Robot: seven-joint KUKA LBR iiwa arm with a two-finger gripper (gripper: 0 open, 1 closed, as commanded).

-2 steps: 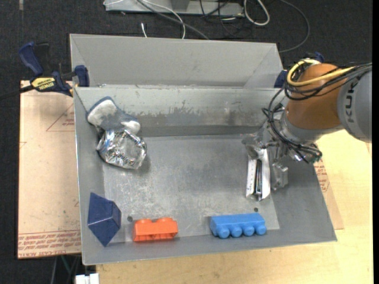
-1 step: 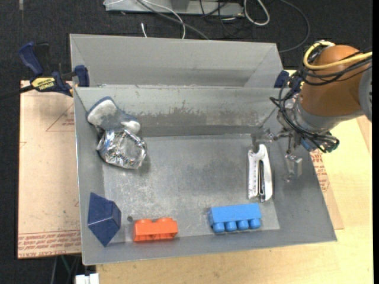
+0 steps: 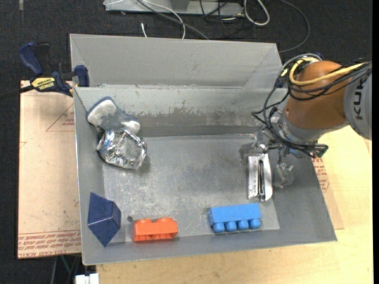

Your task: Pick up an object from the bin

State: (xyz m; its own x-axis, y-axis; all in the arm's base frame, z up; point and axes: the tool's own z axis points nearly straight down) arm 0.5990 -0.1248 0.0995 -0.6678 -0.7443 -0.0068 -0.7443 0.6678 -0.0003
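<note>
My gripper (image 3: 260,188) hangs in the right part of the bin, pointing down toward the floor. Its two metal fingers stand close together with only a thin dark slit between them, and nothing shows in that slit. Just below the fingertips and slightly left lies a blue studded brick (image 3: 235,218), flat near the bin's front wall and apart from the gripper. An orange brick (image 3: 155,229) lies farther left along the same front wall.
A dark blue angular block (image 3: 103,218) sits in the front left corner. A crumpled shiny foil-like wad (image 3: 122,148) and a pale grey lump (image 3: 103,112) lie at the back left. The orange-covered arm comes in over the right rim.
</note>
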